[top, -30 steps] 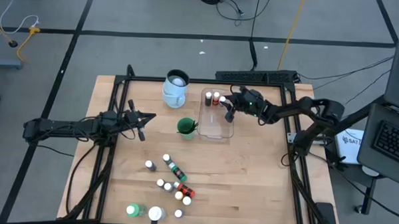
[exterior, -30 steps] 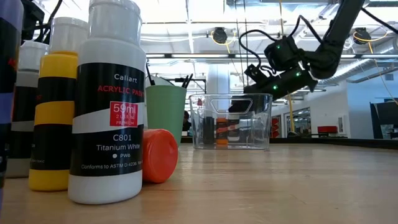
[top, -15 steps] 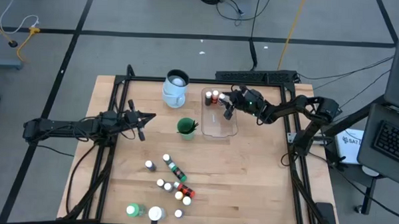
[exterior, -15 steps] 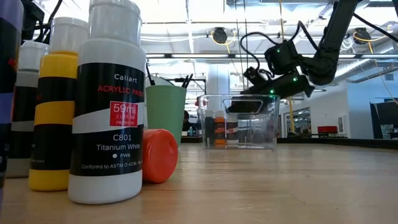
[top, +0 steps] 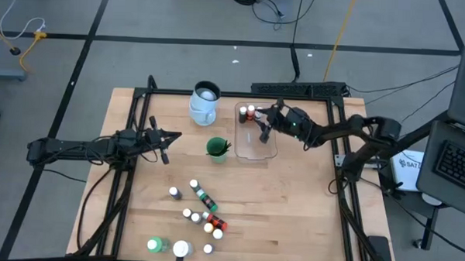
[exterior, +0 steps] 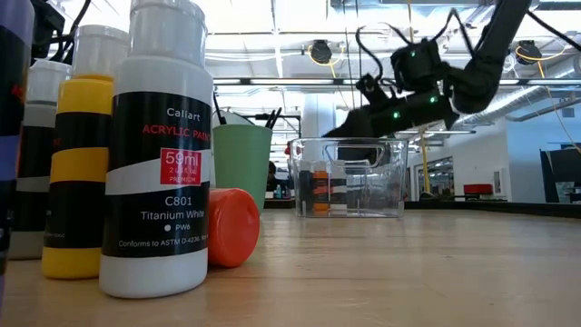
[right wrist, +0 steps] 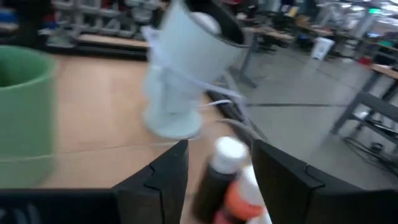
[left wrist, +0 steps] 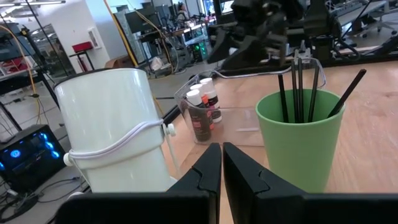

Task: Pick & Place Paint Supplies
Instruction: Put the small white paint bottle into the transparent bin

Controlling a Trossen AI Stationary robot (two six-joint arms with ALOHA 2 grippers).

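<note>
Three small white-capped paint bottles (top: 250, 112) stand in the far-left corner of the clear tub (top: 259, 147). My right gripper (top: 265, 125) hangs open just above the tub's rim (exterior: 349, 142), and those bottles (right wrist: 227, 165) show past its fingers without touching them. A green cup (top: 216, 148) holds thin dark brushes (left wrist: 298, 81). Several more bottles (top: 202, 215), a larger green bottle (top: 156, 244) and a white jar (top: 181, 249) stand or lie near the table's front edge. My left gripper (top: 164, 140) waits shut at the left, level above the table.
A pale blue-white jug (top: 205, 102) stands at the far edge, left of the tub. The green cup is close to the tub's near-left corner. Bare wood lies at the table's right half (top: 292, 202). Black frame rails run along the table's edges.
My right gripper has risen from inside the tub to above its rim and tipped toward level. The tub has slid a little toward the table's right edge. The bottles in it stay upright.
</note>
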